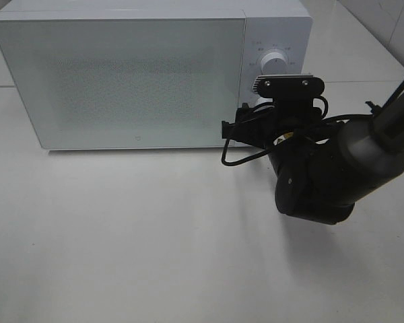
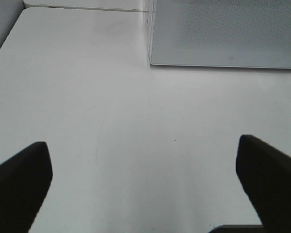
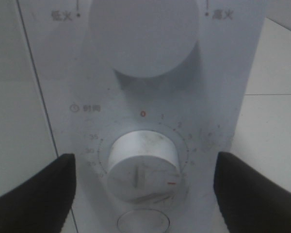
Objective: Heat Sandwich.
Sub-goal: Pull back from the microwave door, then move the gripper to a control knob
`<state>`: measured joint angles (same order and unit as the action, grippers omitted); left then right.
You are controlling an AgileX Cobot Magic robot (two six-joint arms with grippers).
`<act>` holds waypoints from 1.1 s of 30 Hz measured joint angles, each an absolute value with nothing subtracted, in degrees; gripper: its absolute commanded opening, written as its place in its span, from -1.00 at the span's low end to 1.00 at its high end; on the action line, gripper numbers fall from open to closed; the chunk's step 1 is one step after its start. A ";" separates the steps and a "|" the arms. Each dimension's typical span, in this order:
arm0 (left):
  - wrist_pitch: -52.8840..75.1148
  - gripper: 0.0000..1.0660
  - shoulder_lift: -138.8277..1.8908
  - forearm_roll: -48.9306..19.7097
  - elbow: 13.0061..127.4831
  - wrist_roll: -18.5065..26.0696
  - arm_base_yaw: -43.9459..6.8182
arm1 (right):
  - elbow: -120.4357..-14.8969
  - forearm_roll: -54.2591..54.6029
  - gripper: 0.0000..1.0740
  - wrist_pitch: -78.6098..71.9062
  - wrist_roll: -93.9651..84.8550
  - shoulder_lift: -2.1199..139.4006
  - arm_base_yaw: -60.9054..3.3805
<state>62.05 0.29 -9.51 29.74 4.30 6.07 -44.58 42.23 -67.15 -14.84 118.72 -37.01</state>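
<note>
**Exterior high view.** A white microwave (image 1: 121, 74) stands on the white desk (image 1: 121, 256) with its door (image 1: 121, 40) shut. A small mark low on the door is too small to read. The right arm (image 1: 323, 168) stands before the control panel (image 1: 283, 27) and hides its lower part.

**Left wrist view.** The left tool (image 2: 145, 187) hangs over bare desk, fingers wide apart, holding nothing. A lower corner of the microwave lies ahead of it.

**Right wrist view.** The right tool (image 3: 145, 194) has its fingers apart, one on each side of the timer knob (image 3: 143, 167), gripping nothing. "低火" and "高火" flank the upper knob (image 3: 143, 39). "时间" heads the timer scale, which reads a red 0, then 1, 2, 3, with 35, 30, 25 on the opposite side. A round button (image 3: 143, 222) sits between the fingers.

The sandwich shows in no view, so its place cannot be told.
</note>
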 measured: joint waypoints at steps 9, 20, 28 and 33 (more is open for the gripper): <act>62.05 0.83 0.29 -9.51 29.74 4.30 6.07 | -44.69 42.23 0.40 -67.15 -14.61 119.12 -37.01; 62.05 0.83 0.29 -9.51 29.74 4.30 6.07 | -45.44 42.23 0.36 -67.15 -14.61 119.35 -37.01; 62.05 0.83 0.29 -9.51 29.74 4.30 6.07 | -45.44 42.23 0.28 -67.27 -14.61 119.35 -37.01; 62.05 0.83 0.29 -9.51 29.74 4.30 6.07 | -45.44 42.23 -0.11 -67.78 -14.61 119.35 -37.01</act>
<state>62.05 0.29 -9.51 29.74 4.30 6.07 -45.44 42.23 -67.78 -14.61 119.35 -37.01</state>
